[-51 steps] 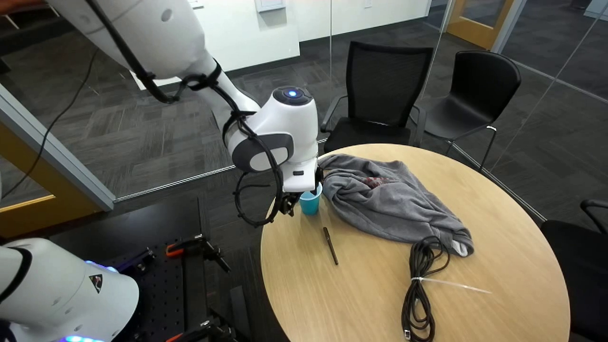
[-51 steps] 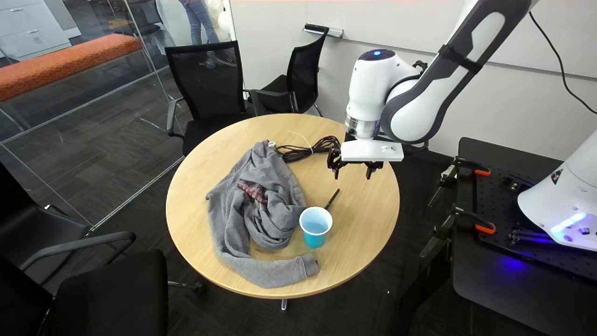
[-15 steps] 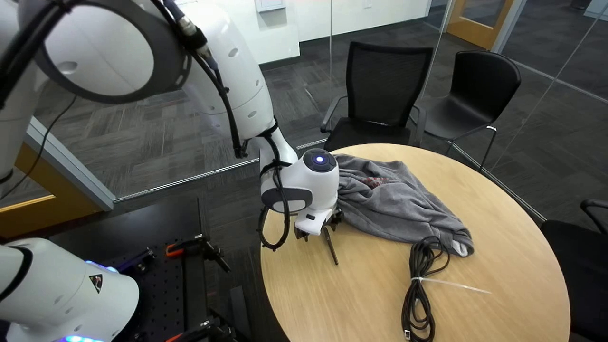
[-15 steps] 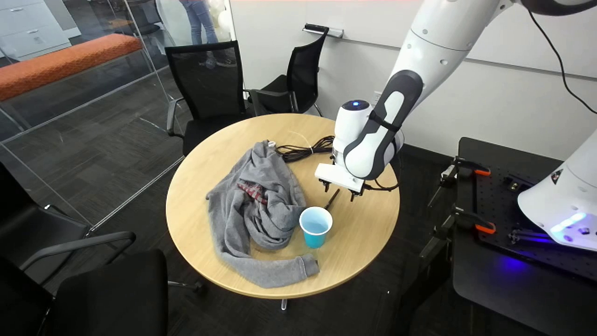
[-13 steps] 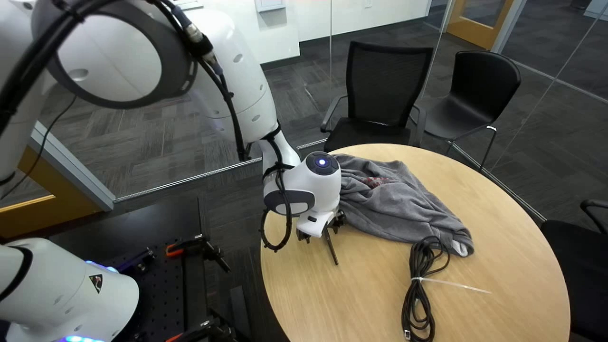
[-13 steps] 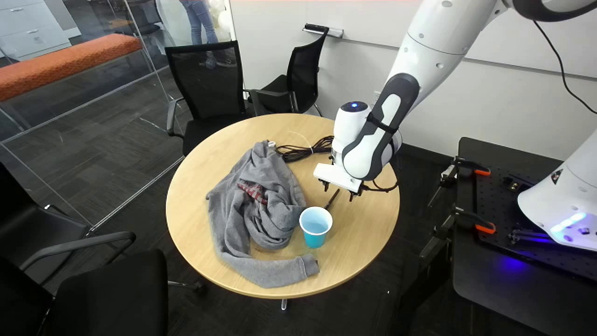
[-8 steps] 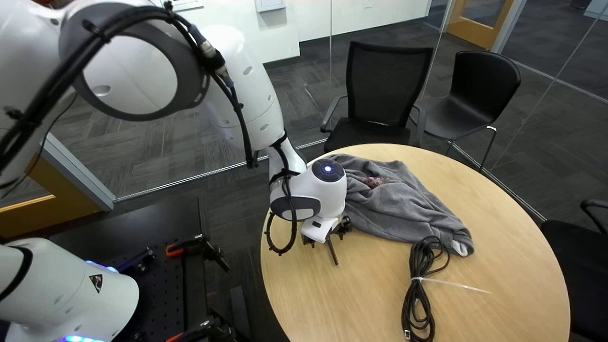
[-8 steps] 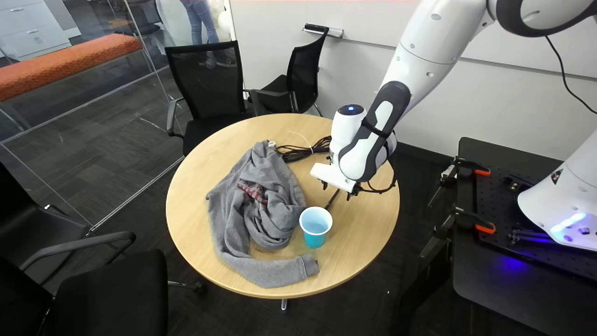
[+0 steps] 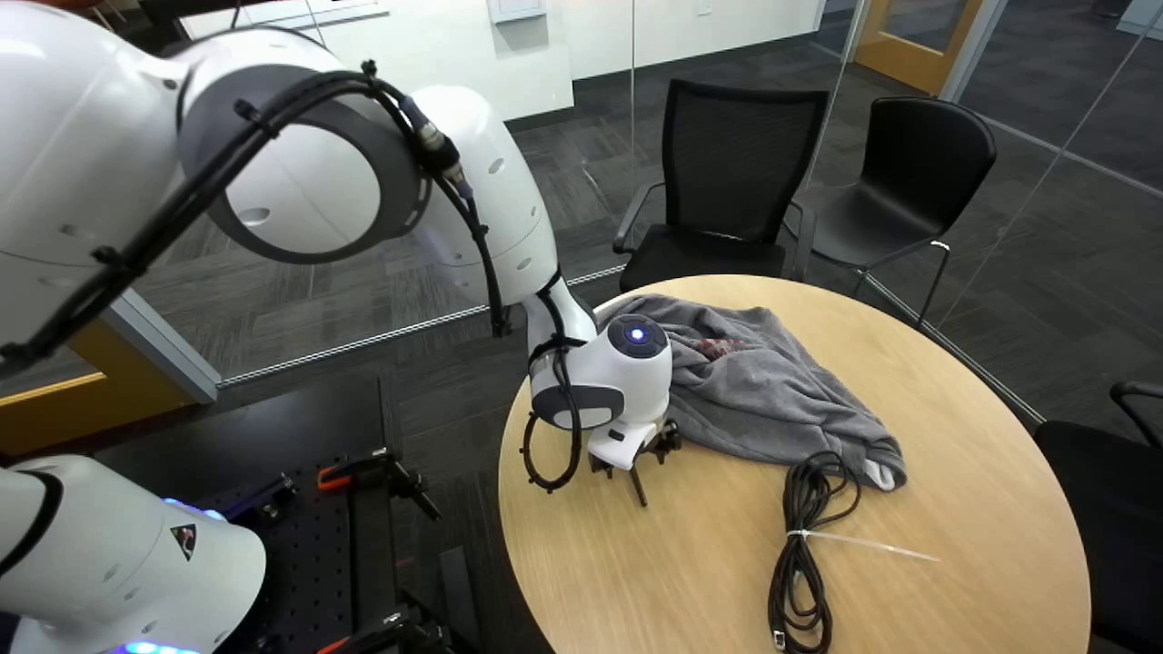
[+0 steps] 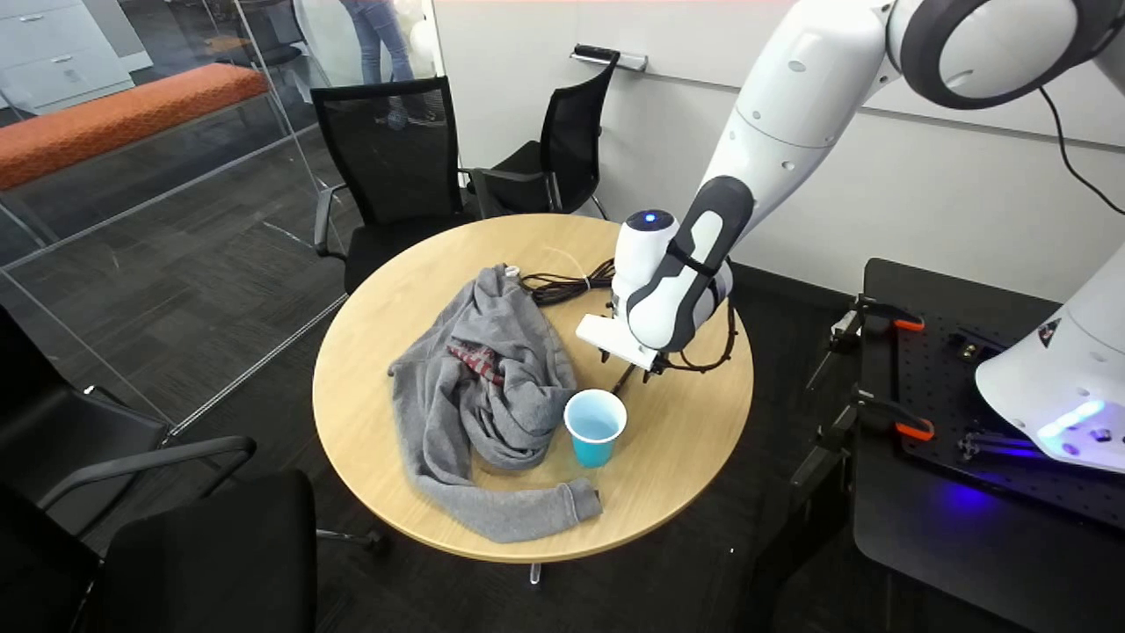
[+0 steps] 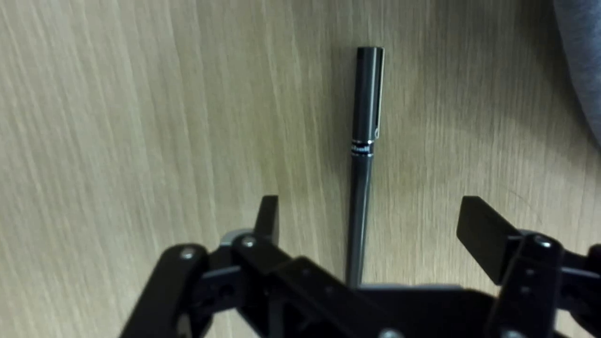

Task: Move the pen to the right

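The pen (image 11: 360,188) is a thin dark stick with a metal clip, lying on the wooden table. In the wrist view its lower end is hidden behind the gripper body. In the exterior views the pen (image 9: 639,488) (image 10: 623,380) is partly covered by the gripper. My gripper (image 11: 368,206) is open and empty, pointing down above the pen. The pen passes between the two fingers, nearer the left one in the wrist view, touching neither. The gripper also shows in the exterior views (image 9: 633,463) (image 10: 626,366), low over the table.
A blue cup (image 10: 594,440) stands close to the pen's end; the arm hides it in an exterior view. A grey cloth (image 9: 772,400) (image 10: 492,387) lies beside the pen. A coiled black cable (image 9: 804,545) lies farther along the round table (image 9: 981,472).
The arm has come down and across the table, bringing the open gripper over the pen. The pen, cup, cloth and cable have not moved.
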Robot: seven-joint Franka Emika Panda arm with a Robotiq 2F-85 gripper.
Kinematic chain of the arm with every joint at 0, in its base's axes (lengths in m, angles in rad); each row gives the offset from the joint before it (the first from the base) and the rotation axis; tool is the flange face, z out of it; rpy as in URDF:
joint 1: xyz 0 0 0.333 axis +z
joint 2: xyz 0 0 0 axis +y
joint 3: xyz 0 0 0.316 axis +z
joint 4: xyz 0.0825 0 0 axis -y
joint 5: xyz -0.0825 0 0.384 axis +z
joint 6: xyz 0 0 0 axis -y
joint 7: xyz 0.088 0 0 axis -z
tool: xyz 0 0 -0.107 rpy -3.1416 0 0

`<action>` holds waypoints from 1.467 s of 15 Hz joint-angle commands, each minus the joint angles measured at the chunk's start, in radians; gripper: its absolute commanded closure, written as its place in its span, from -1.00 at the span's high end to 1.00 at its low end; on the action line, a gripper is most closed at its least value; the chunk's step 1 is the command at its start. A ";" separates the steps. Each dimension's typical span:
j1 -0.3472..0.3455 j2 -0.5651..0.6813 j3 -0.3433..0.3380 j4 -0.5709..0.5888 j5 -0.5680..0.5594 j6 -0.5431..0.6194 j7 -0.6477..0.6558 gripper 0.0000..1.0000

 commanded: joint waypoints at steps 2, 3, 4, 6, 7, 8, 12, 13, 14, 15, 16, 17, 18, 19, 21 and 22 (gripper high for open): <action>0.002 0.035 -0.001 0.054 0.006 -0.019 0.024 0.71; 0.001 0.040 0.000 0.059 0.006 -0.018 0.024 0.67; -0.002 0.046 0.003 0.063 0.006 -0.018 0.022 0.50; -0.004 0.055 0.006 0.070 0.007 -0.017 0.020 0.30; -0.005 0.059 0.007 0.073 0.008 -0.016 0.020 0.12; -0.005 0.062 0.008 0.075 0.008 -0.015 0.020 0.00; -0.003 0.060 0.007 0.079 0.010 -0.013 0.022 -0.62; -0.002 0.057 0.007 0.075 0.010 -0.013 0.022 -0.75; -0.001 0.052 0.007 0.071 0.010 -0.011 0.022 -0.91; 0.000 0.048 0.006 0.067 0.010 -0.008 0.022 -0.99; 0.005 0.038 0.003 0.054 0.011 -0.003 0.025 -1.00; 0.012 0.028 -0.004 0.043 0.011 -0.003 0.029 -0.98; 0.017 0.015 -0.009 0.028 0.010 0.001 0.029 -0.94; 0.020 0.003 -0.011 0.014 0.010 0.008 0.027 -0.94; 0.028 -0.029 -0.021 -0.018 0.007 0.010 0.024 -0.94; 0.030 -0.049 -0.028 -0.037 0.007 0.007 0.025 -0.94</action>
